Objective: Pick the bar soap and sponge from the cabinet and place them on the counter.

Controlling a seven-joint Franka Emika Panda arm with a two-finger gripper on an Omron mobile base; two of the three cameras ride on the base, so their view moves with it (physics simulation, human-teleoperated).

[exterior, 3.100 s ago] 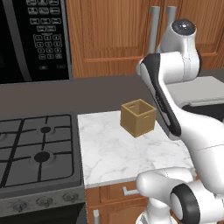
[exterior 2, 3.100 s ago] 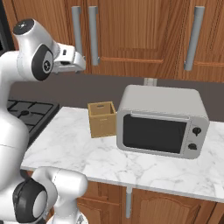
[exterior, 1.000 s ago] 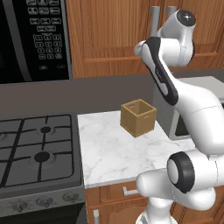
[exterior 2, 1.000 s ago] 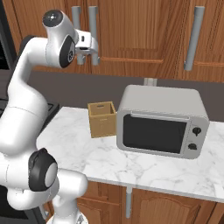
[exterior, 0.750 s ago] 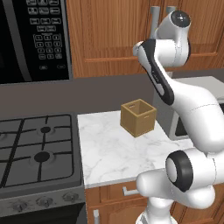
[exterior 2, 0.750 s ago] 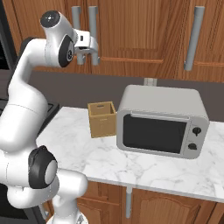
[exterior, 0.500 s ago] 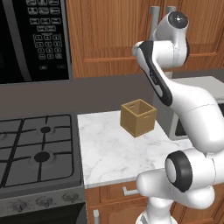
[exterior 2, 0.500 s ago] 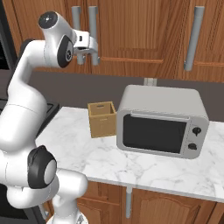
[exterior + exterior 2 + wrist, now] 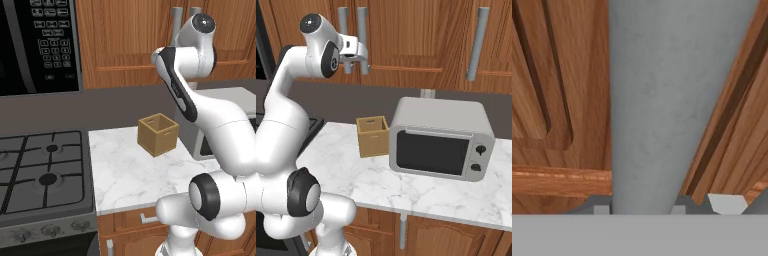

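The cabinet (image 9: 411, 35) is closed, its reddish-brown panelled doors (image 9: 125, 40) fronted by long grey bar handles. My gripper (image 9: 364, 63) is raised to the door and shut on one grey handle (image 9: 362, 27). In the hand view that handle (image 9: 657, 110) runs up the middle of the picture, with my gripper (image 9: 639, 210) pinching it between the two grey tips. The bar soap and the sponge are hidden behind the closed doors. Below lies the white marble counter (image 9: 125, 172), also seen from the other side (image 9: 421, 192).
A small open wooden box (image 9: 158, 134) stands on the counter beside a grey microwave (image 9: 440, 137). The black gas stovetop (image 9: 42, 165) lies to the left, under a black microwave (image 9: 35, 45). Another handle (image 9: 476, 42) hangs further right.
The jaws have closed onto the cabinet handle. The hand has edged slightly closer to the door; the box and microwave have not moved.
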